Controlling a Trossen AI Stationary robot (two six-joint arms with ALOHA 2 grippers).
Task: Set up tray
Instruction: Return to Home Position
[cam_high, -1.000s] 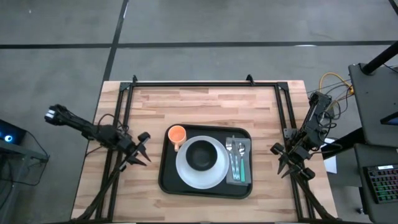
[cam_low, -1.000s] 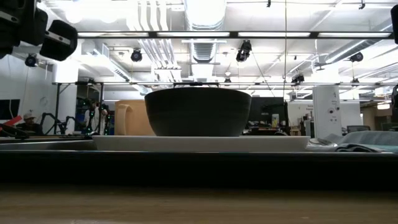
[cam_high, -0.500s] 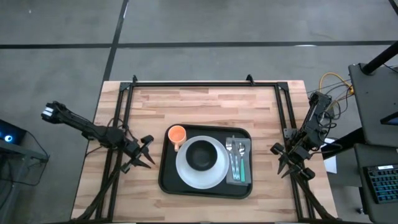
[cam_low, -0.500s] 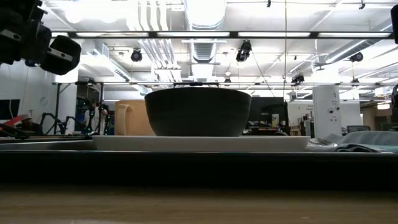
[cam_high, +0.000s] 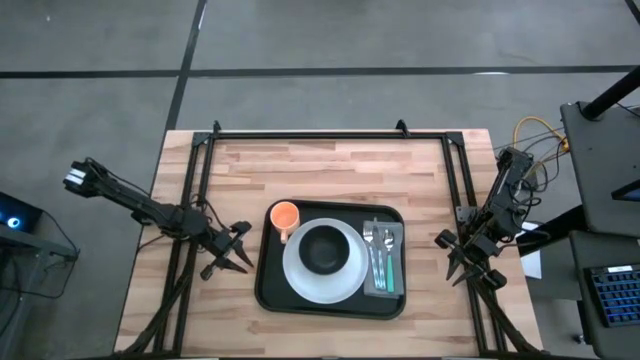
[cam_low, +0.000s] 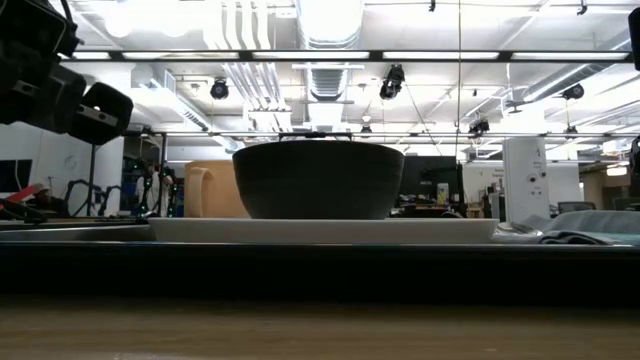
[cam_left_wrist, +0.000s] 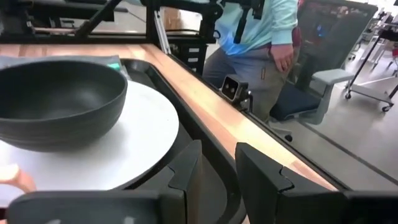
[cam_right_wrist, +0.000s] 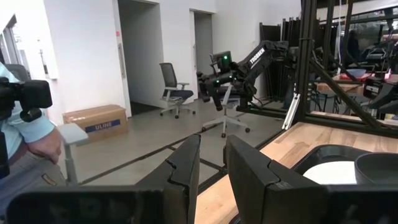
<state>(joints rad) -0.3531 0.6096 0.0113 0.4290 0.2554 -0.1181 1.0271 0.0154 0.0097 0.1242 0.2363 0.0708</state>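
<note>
High view: the tray (cam_high: 262, 292) sits at lower centre. It looks fully laid, yet my left gripper is sinking beside it; next I must draw both arms clear without nudging it. On it I count 1 plate (cam_high: 300, 277), 1 bowl (cam_high: 323, 248), 1 cup (cam_high: 285, 214), 1 napkin (cam_high: 397, 232) and 3 green utensils (cam_high: 378, 258). My left gripper (cam_high: 243, 250) hangs just left of the tray, my right gripper (cam_high: 447, 258) at centre right.

Low view: the bowl fills mid-frame.

Left wrist view: my fingers (cam_left_wrist: 186, 168) are apart and empty.

Right wrist view: these fingers (cam_right_wrist: 183, 165) are also apart and empty.

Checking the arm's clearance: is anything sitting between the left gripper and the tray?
Nothing visible. The left gripper hangs left of the tray, only bare table between them; cup, plate and bowl sit inside the tray. The right gripper waits at the table's right edge.
</note>
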